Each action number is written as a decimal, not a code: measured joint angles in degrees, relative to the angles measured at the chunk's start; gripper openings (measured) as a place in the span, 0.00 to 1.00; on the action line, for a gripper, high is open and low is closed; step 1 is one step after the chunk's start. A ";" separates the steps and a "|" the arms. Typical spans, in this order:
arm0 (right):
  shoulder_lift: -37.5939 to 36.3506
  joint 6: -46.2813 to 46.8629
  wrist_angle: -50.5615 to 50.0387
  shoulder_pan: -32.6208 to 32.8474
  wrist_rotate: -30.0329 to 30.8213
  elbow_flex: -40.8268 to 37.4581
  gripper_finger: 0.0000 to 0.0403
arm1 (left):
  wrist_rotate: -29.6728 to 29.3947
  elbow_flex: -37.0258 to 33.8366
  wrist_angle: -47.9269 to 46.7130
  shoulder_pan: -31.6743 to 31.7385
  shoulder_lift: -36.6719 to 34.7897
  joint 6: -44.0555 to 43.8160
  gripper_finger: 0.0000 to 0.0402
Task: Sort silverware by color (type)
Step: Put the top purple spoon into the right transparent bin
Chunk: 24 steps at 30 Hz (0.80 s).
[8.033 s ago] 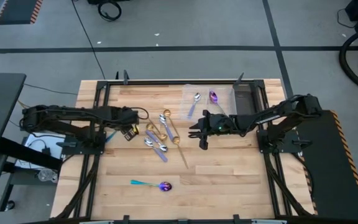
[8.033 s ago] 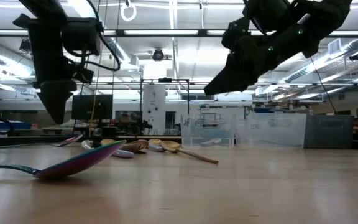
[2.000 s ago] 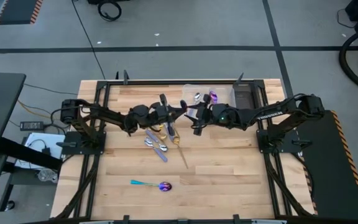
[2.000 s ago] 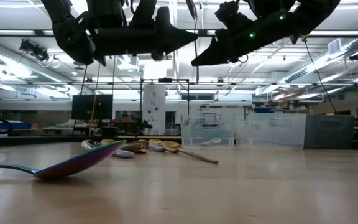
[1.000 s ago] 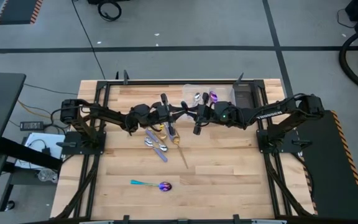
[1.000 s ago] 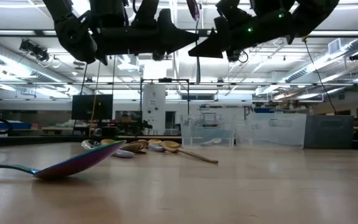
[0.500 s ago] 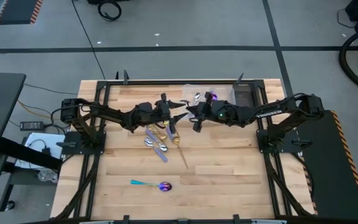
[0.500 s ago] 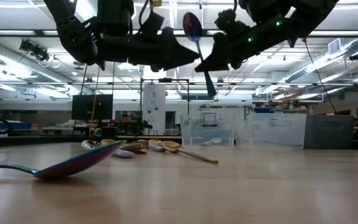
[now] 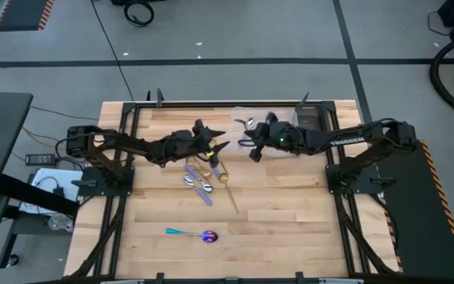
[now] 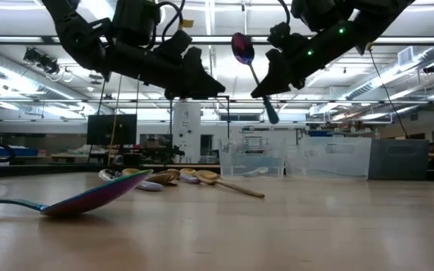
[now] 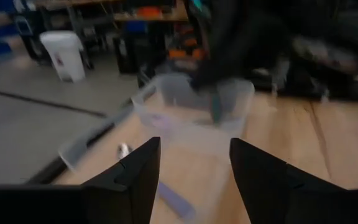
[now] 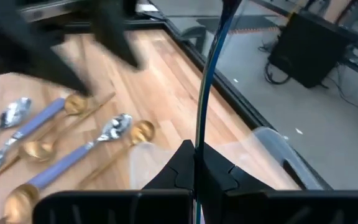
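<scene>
My right gripper (image 10: 271, 75) is shut on an iridescent spoon (image 10: 242, 47) with a purple bowl and teal handle, held high over the table near the clear tray (image 9: 284, 117). My left gripper (image 9: 221, 139) is open and empty, hovering over the pile of gold and silver lavender-handled utensils (image 9: 202, 177) that lie flat on the wood. Its spread fingers frame the tray (image 11: 191, 106) in the left wrist view. A second purple spoon (image 9: 199, 235) lies on its bowl near the table's near edge. A silver spoon (image 9: 250, 124) lies in the tray. My right gripper (image 12: 196, 163) pinches the spoon's teal handle (image 12: 199, 140) between its two fingers, partway along its length. The fingers come from the table's right, slanting down, and lie across the handle. The spoon is lifted clear and tilted, bowl up (image 10: 242, 47), handle end (image 10: 271, 114) below the fingers.
A dark bin (image 9: 312, 125) stands beside the tray at the far right. Black frame rails (image 9: 120, 197) run along the table's sides. Bare wood (image 9: 290, 213) lies between the pile and the near edge. The pile (image 12: 73, 134) sits below the left gripper.
The two grippers met at the raised spoon. My left gripper has let go and drawn back toward the table's left. My right gripper keeps the spoon and has moved toward the tray, and the spoon has tipped from upright to slanting.
</scene>
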 joint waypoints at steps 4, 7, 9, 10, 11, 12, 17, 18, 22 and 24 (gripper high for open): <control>-3.92 2.90 -8.63 -3.07 0.20 0.03 0.03 | 0.06 -0.03 -6.58 -0.83 -1.69 -3.19 0.50; -5.91 6.29 -17.40 -5.88 0.24 0.78 0.03 | 0.00 -0.03 -10.68 -1.74 -2.05 -5.23 0.50; -6.90 8.06 -22.56 -7.83 0.22 0.98 0.03 | 0.03 -0.03 -12.80 -2.45 -2.06 -6.11 0.50; -7.16 8.84 -24.58 -8.71 0.22 1.08 0.03 | 0.02 -0.03 -13.58 -2.84 -2.06 -6.64 0.50; -7.50 9.47 -26.66 -9.70 0.22 1.14 0.03 | 0.04 -0.03 -14.07 -3.22 -2.06 -7.09 0.50; -7.85 9.79 -28.40 -10.66 0.22 1.14 0.03 | 0.04 -0.03 -14.75 -3.63 -2.06 -7.19 0.50; -8.33 12.93 -33.61 -15.45 -4.37 1.16 0.03 | 0.04 -0.03 -16.15 -5.67 -2.06 -7.21 0.50; -8.27 13.60 -34.78 -16.20 -5.93 1.16 0.03 | 0.04 -0.03 -16.39 -6.01 -2.06 -7.21 0.50; -7.47 14.70 -39.82 -18.71 -10.19 1.16 0.03 | 0.07 -0.03 -17.05 -7.02 -2.06 -8.18 0.50; -7.48 14.82 -41.33 -19.97 -12.41 1.17 0.03 | 0.07 -0.03 -17.41 -7.20 -2.06 -9.02 0.50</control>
